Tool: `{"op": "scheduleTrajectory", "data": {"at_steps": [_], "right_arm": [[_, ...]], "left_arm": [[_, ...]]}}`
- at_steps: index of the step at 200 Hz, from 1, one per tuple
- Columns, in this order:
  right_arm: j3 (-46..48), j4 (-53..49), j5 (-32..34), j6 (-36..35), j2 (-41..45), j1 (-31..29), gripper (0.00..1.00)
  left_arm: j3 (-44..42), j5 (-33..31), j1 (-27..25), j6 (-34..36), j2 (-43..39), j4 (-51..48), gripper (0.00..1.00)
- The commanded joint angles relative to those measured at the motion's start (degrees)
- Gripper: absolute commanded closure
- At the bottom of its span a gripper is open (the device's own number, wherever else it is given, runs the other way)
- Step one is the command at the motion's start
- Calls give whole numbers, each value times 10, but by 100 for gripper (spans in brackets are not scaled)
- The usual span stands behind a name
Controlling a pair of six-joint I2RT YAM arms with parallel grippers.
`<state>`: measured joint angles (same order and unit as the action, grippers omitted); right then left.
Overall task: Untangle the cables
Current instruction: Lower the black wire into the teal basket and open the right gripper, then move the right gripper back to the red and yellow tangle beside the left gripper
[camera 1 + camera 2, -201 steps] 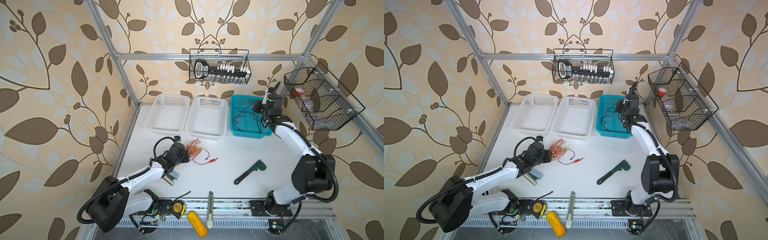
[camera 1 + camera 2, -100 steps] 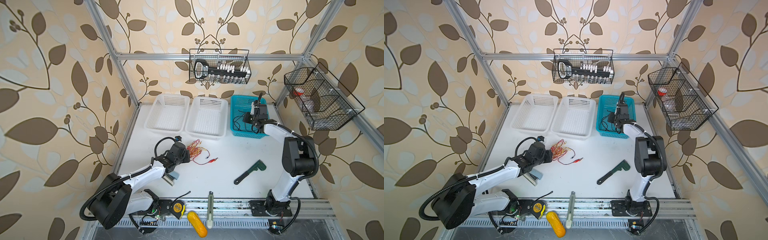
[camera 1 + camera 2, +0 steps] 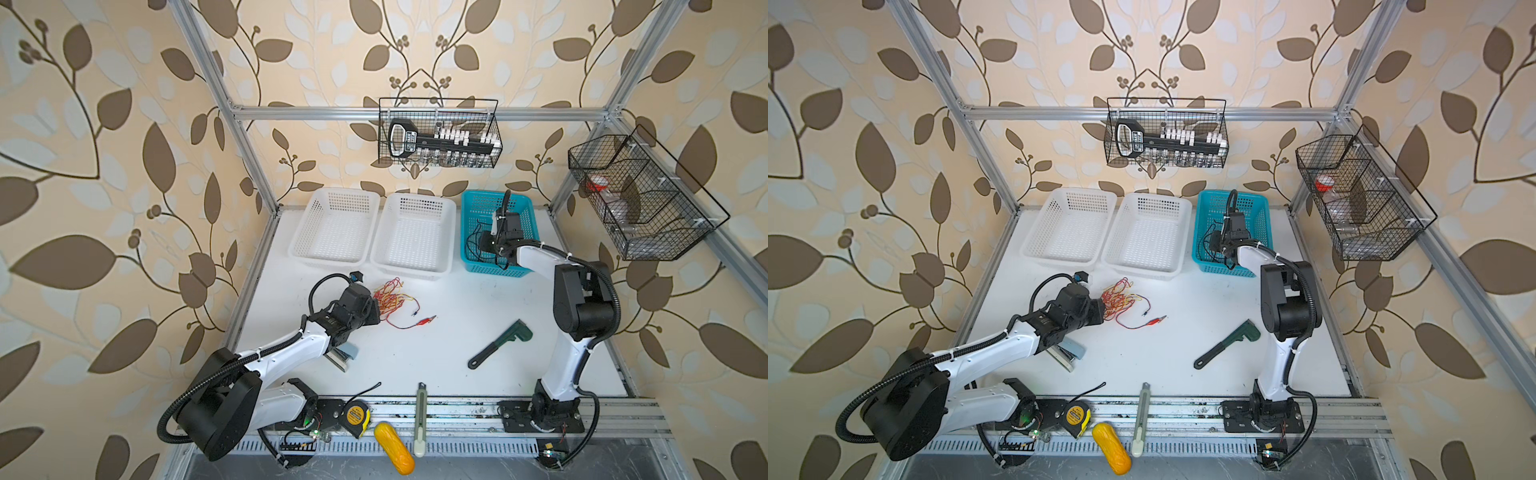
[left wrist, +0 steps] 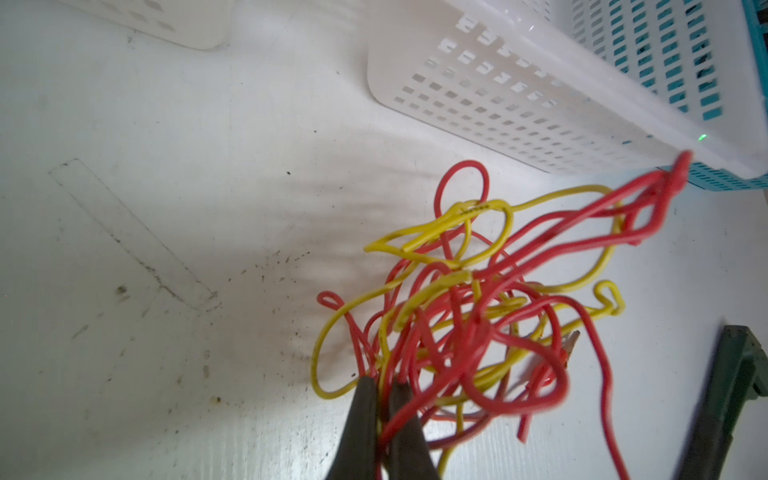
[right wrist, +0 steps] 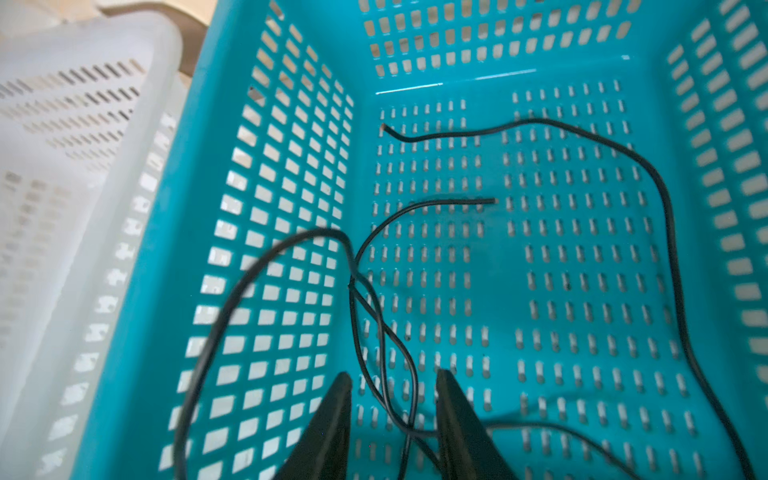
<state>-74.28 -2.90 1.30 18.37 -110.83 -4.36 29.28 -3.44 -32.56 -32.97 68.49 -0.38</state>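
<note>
My left fingers (image 4: pixel 359 415) were clenched on one edge of the tangle of thin red and yellow wires (image 4: pixel 457 316). The tangle lay on the white bench (image 4: pixel 166 166) and spread away from the tips. My right fingers (image 5: pixel 332 424) were released over the teal perforated plastic basket (image 5: pixel 494 270). The thin black wire (image 5: pixel 457 201) lay in the basket, with two loose strands passing between the tips, not pinched.

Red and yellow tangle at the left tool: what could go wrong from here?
The left tool is shut on several red and yellow cables at once; pulling may tighten the knot. The black cable in the teal basket passes through the open right tool and may snag on lifting.
</note>
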Motion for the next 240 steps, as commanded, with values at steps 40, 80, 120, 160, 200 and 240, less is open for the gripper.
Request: {"op": "scheduleTrajectory", "data": {"at_steps": [40, 80, 120, 160, 200, 240], "right_arm": [[58, 5, 38, -8, 111, 9, 34], [109, 18, 36, -4, 190, -1, 34], [187, 39, 32, -7, 283, -71, 35], [264, 85, -11, 5, 350, -160, 39], [283, 92, -48, -23, 363, -259, 39], [281, 87, -53, -35, 353, -306, 39]], "left_arm": [[4, -7, 1, 7, -20, 21, 100], [-1, 3, 1, 4, -24, 31, 100], [-5, 56, 0, 24, -33, 66, 100], [-4, 117, 1, 48, -39, 92, 100], [0, 148, 1, 56, -36, 108, 100], [11, 164, 0, 57, -22, 119, 100]]}}
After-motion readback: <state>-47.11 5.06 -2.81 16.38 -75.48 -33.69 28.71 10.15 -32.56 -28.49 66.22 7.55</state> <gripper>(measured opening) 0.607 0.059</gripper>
